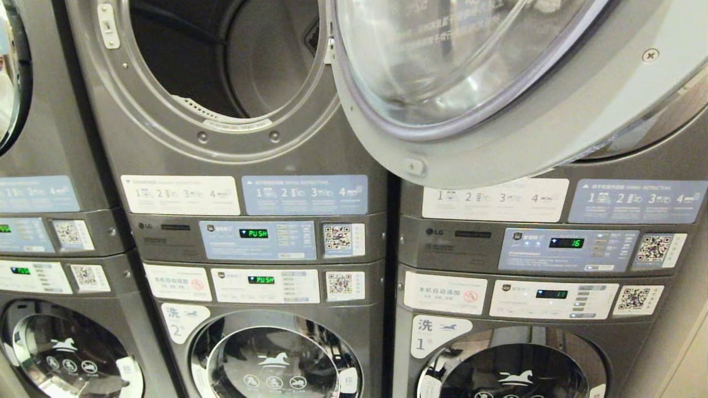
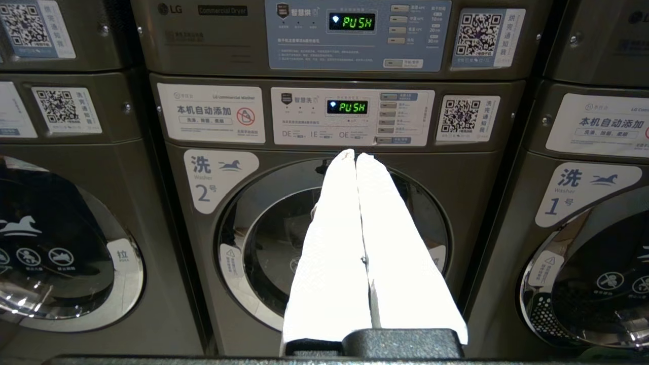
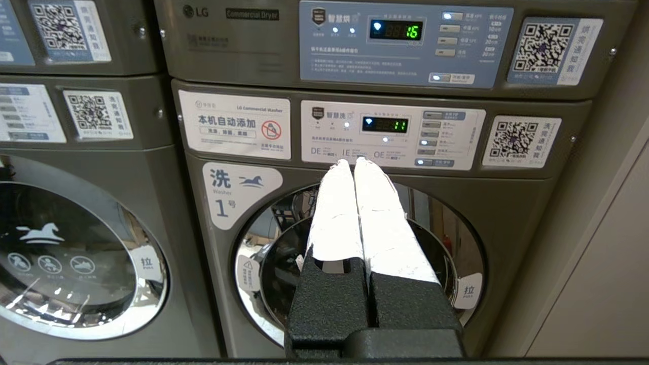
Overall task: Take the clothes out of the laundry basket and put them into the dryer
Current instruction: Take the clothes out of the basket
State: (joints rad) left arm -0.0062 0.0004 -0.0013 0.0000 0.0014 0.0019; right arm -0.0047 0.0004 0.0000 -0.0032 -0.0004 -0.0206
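The dryer [image 1: 221, 61] is the upper grey machine of the middle stack, its round mouth open and its drum dark inside. Its glass door [image 1: 475, 72] swings out to the right, across the neighbouring machine. The clothes and the laundry basket are out of view. My left gripper [image 2: 355, 154] is shut with nothing in it, its white-wrapped fingers pointing at washer number 2 [image 2: 334, 238]. My right gripper [image 3: 353, 161] is likewise shut and empty, facing washer number 1 [image 3: 355, 243]. Neither arm shows in the head view.
Grey stacked washer-dryer units fill the view, with a third stack [image 1: 50, 221] at the left. Control panels [image 1: 257, 240] read PUSH on the middle stack. A pale wall [image 3: 598, 263] stands right of the number 1 stack.
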